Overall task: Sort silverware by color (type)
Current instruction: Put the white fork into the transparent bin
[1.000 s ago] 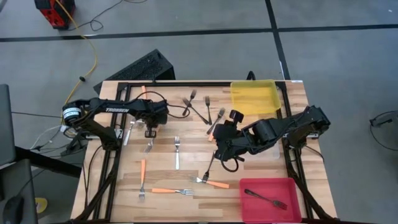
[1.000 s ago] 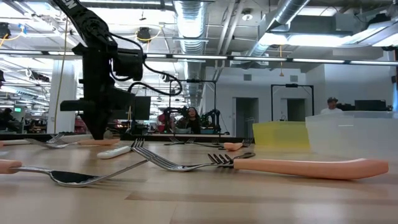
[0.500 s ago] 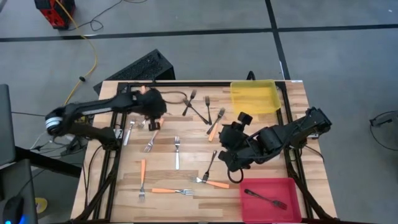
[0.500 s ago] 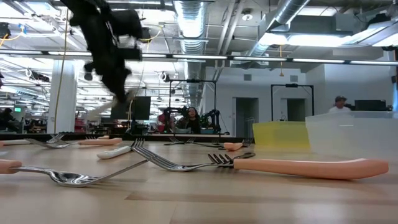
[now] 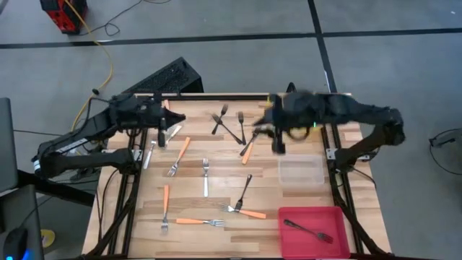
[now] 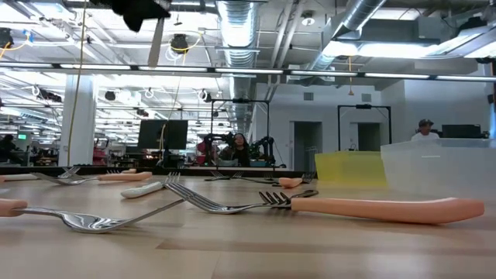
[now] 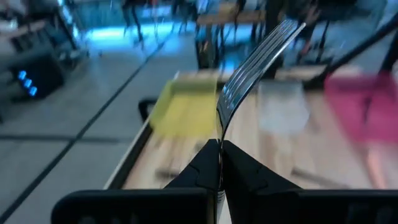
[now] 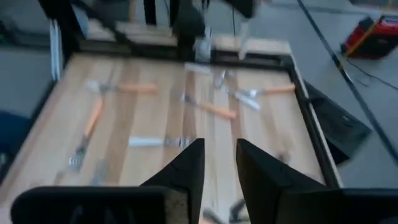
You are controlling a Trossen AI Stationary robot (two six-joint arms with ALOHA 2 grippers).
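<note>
My left gripper point(image 5: 164, 128) point(image 7: 219, 146) is high over the table's far left part, shut on a pale silver-white fork point(image 7: 249, 68) point(image 5: 174, 131) point(image 6: 155, 43). My right gripper point(image 5: 278, 141) point(image 8: 219, 162) is open and holds nothing; it hovers blurred near the far right, and its arm covers most of the yellow bin point(image 6: 349, 167). Loose forks lie flat on the wood: orange-handled ones point(image 5: 182, 148) point(image 5: 195, 222), a silver one point(image 5: 205, 177), dark ones point(image 5: 227, 124) point(image 5: 244, 191). A dark fork point(image 5: 309, 231) lies in the red bin point(image 5: 339, 217). My left gripper pinches the pale fork between its two fingertips, at the narrow neck just behind the tines point(image 7: 219, 134). The tines point(image 7: 267, 46) stick up above the fingers, across their line. The fork is lifted clear of the table.
A clear bin point(image 5: 302, 172) stands right of centre, the red bin at the near right corner. A white-handled fork point(image 5: 149, 153) lies near the left rail. Black frame rails point(image 5: 336, 180) run along both sides. Bare wood lies between the scattered forks in the middle.
My left gripper has risen from the table with the pale fork, pulling up and toward the far left. My right arm has swung from the middle of the table toward the far edge, over the yellow bin, uncovering the clear bin.
</note>
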